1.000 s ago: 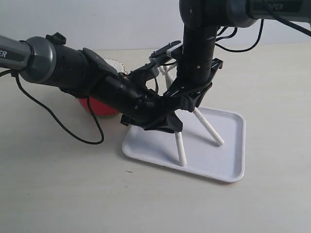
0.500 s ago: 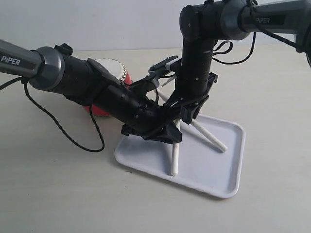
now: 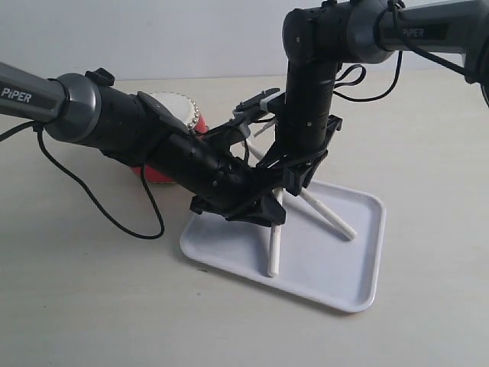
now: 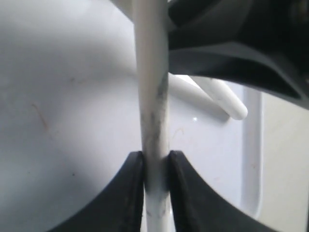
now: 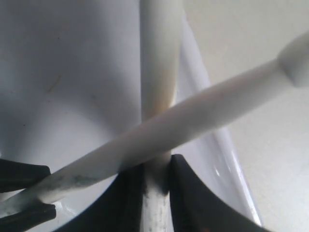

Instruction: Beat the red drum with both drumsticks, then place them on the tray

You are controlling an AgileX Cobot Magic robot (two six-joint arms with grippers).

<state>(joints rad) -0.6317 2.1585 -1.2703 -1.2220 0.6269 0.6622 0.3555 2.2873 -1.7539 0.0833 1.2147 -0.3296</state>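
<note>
Grip: left gripper (image 3: 256, 205) pinches left stick (image 3: 273, 248); right gripper (image 3: 296, 170) pinches right stick (image 3: 330, 212).
Sticks: crossed above fingers (image 5: 188, 198), tips at tray (image 3: 359, 267).
Advice: we lay them flatter before releasing.

Bright, even light casts soft shadows on the tray (image 3: 359, 260); wrist views blur close up.

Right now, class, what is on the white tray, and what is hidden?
Two drumsticks slant onto the tray, tips apparently touching it: one in the left gripper, one in the right gripper. The grippers cover part of each stick.
</note>
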